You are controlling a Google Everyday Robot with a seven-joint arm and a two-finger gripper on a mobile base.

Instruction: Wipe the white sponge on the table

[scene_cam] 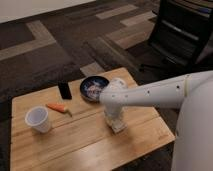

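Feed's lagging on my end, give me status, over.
Gripper shut on white sponge, low on the table. Carrot, cup, bowl stand apart. Nothing in the way.

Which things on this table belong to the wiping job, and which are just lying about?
In the job:
- white sponge, clamped under the gripper, right of the table's middle
- table, the surface being wiped

Lying about:
- white cup, at the left
- carrot, beside the cup
- black slab, near the far edge
- dark bowl, behind the gripper
- black chair, off the table
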